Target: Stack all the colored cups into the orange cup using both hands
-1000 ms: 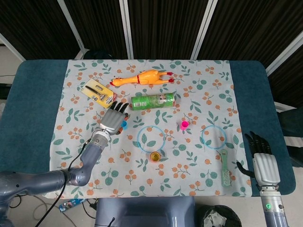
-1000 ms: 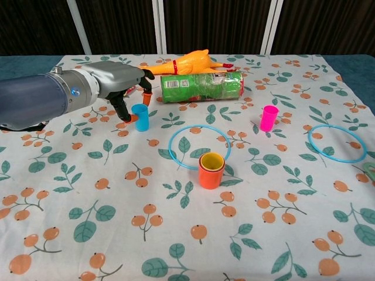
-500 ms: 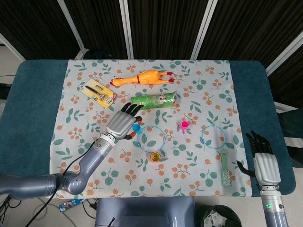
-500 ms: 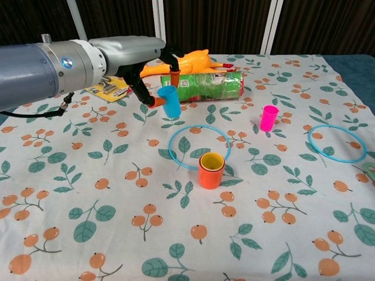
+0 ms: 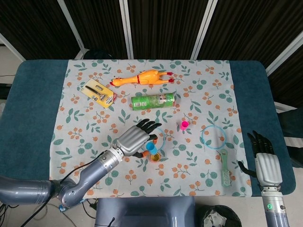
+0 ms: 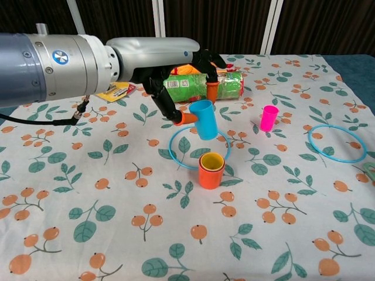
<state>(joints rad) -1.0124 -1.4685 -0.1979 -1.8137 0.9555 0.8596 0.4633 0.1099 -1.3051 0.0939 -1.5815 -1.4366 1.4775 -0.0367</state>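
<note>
My left hand (image 6: 176, 67) pinches the blue cup (image 6: 204, 119) between orange-tipped fingertips (image 6: 212, 91), the cup hanging clear of the cloth, mouth up and tilted a little, just below those tips. Straight under it, slightly toward me, stands the orange cup (image 6: 211, 175) with a yellow cup (image 6: 212, 161) already nested inside, so I judge one cup stacked, one in the air, and the pink cup (image 6: 269, 117) not yet touched, standing upright well off to the right of my fingers. From the head view the blue cup (image 5: 151, 147) sits almost over the orange cup (image 5: 155, 157), close but not yet lined up as far as I can tell. My right hand (image 5: 264, 162) is held up over the table's near right edge holding nothing, fingers apart, far from the pink cup (image 5: 184, 125). The cups look like smooth, hard plastic, plain tapered cylinders with thin rims, probably light and slippery. A thin light-blue ring (image 6: 199, 147) lies flat behind the orange cup; a second ring (image 6: 336, 142) lies flat to the right of the pink cup. Behind my fingers a green can (image 6: 202, 86) lies on its side, glossy label, with a rubber chicken (image 5: 142, 78) past it. The tablecloth (image 6: 117, 205) is printed with leaves and orange berries, slightly rumpled. A green brush (image 5: 225, 172) lies near my right hand.
</note>
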